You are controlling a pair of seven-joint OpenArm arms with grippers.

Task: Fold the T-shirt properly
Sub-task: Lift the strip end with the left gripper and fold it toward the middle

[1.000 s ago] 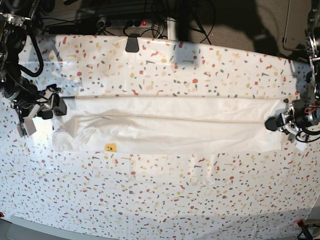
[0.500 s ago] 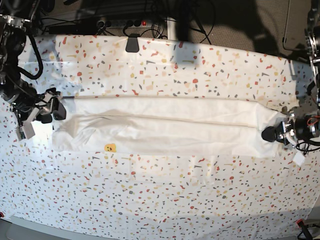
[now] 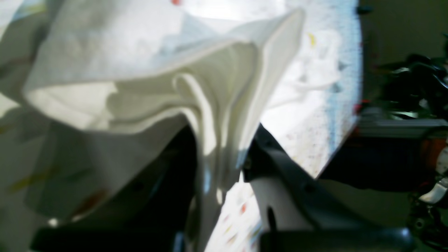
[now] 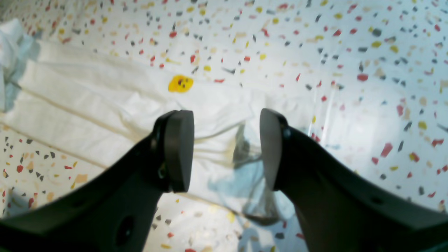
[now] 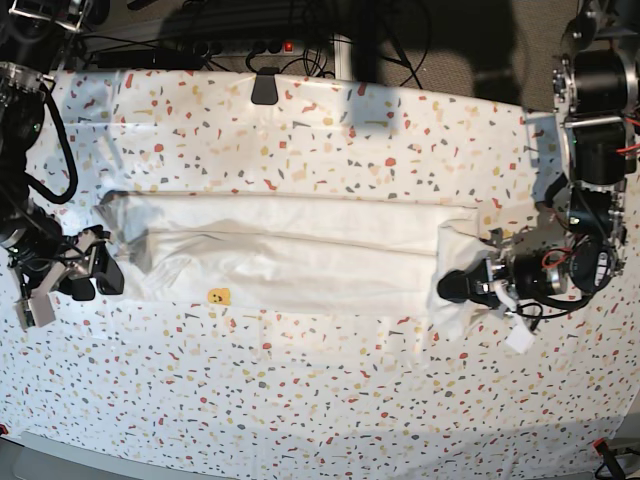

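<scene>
Folding the long T-shirt (image 5: 300, 255) on the table (image 5: 330, 400) end to end, the left gripper (image 5: 462, 288) pinched one end, the right gripper (image 5: 97, 277) was wide and empty, and next came carrying that end across.

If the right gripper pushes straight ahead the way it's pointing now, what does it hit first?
Most likely the T-shirt: the right gripper points with open, empty jaws at its rumpled near end lying on the table cover. Depth is hard to judge.

one T-shirt (image 5: 300, 250), two grippers, one speckled table cover (image 5: 330, 390), one black clip (image 5: 265, 86)
</scene>
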